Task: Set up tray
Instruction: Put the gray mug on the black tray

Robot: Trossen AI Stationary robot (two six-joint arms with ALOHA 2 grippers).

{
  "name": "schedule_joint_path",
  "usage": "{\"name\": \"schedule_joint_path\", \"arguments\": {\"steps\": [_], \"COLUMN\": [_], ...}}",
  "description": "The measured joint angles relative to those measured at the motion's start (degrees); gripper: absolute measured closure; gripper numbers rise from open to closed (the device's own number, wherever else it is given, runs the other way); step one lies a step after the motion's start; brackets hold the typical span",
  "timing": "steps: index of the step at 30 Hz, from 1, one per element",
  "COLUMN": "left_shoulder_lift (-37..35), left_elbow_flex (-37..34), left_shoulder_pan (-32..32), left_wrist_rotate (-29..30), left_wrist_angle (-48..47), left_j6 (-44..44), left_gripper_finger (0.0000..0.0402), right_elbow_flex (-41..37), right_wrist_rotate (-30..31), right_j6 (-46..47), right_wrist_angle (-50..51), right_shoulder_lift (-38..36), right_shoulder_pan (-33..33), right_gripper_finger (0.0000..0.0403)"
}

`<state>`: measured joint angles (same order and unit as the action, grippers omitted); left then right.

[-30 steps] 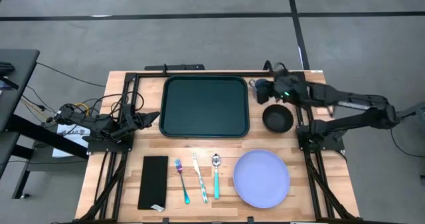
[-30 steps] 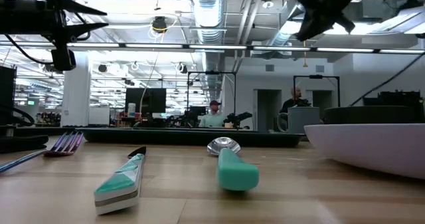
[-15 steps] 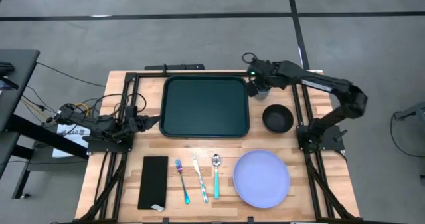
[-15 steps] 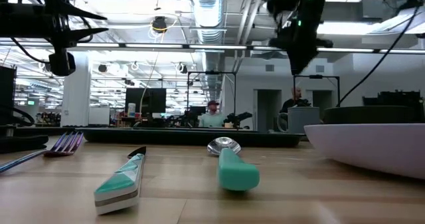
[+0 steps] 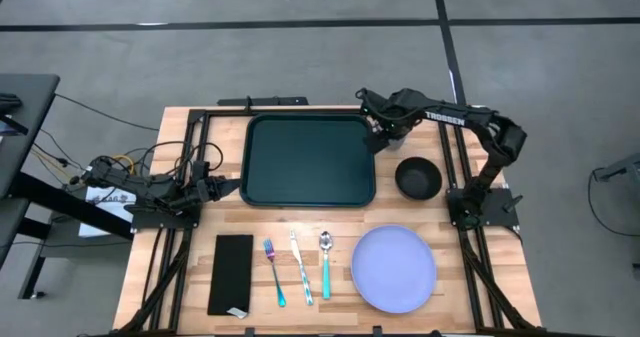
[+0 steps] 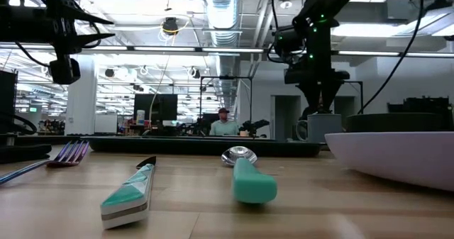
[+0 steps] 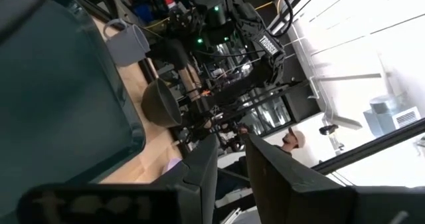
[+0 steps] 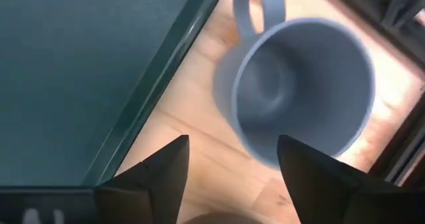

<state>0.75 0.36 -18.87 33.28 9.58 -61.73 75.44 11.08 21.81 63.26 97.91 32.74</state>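
Observation:
The dark green tray (image 5: 310, 160) lies flat at the far middle of the table. A grey-blue mug (image 8: 299, 84) stands upright on the wood just off the tray's right rim (image 8: 159, 84), with its handle toward the far edge. My right gripper (image 8: 229, 164) hangs open just above the mug, pointing down, with its fingers on either side of the mug's near rim. The low view shows the same gripper (image 6: 320, 108) right over the mug (image 6: 324, 129). My left gripper (image 5: 228, 183) waits by the tray's left edge, open by a narrow gap, with nothing in it.
A black bowl (image 5: 418, 177) sits right of the tray, near the mug. At the near side lie a lavender plate (image 5: 393, 267), a spoon (image 5: 325, 265), a knife (image 5: 300, 267), a fork (image 5: 274, 272) and a black flat rectangle (image 5: 232, 274). People show in the room behind.
My right gripper has tipped to point down and dropped to just above the mug. Its fingers have opened. The mug, the tray and my left arm have stayed in place.

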Motion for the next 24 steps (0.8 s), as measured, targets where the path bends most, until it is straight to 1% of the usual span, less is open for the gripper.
{"name": "schedule_joint_path", "arguments": {"steps": [2,6,13,24], "left_shoulder_lift": [0.0,0.0,0.0,0.0], "left_elbow_flex": [0.0,0.0,0.0,0.0], "left_shoulder_pan": [0.0,0.0,0.0,0.0], "left_wrist_rotate": [0.0,0.0,0.1,0.1], "left_wrist_angle": [0.0,-0.2,-0.3,-1.7], "left_j6": [0.0,0.0,0.0,-0.4], "left_gripper_finger": [0.0333,0.0333,0.0333,0.0333], "right_elbow_flex": [0.0,0.0,0.0,0.0], "right_wrist_rotate": [1.1,1.1,1.1,1.0], "right_j6": [-0.3,-1.3,-2.1,-4.3], "right_wrist_angle": [-0.5,-1.2,-2.1,-2.2], "right_shoulder_lift": [0.0,0.0,1.2,6.7], "right_shoulder_pan": [0.0,0.1,0.9,0.7], "right_gripper_finger": [0.0174,0.0180,0.0208,0.0251]}}
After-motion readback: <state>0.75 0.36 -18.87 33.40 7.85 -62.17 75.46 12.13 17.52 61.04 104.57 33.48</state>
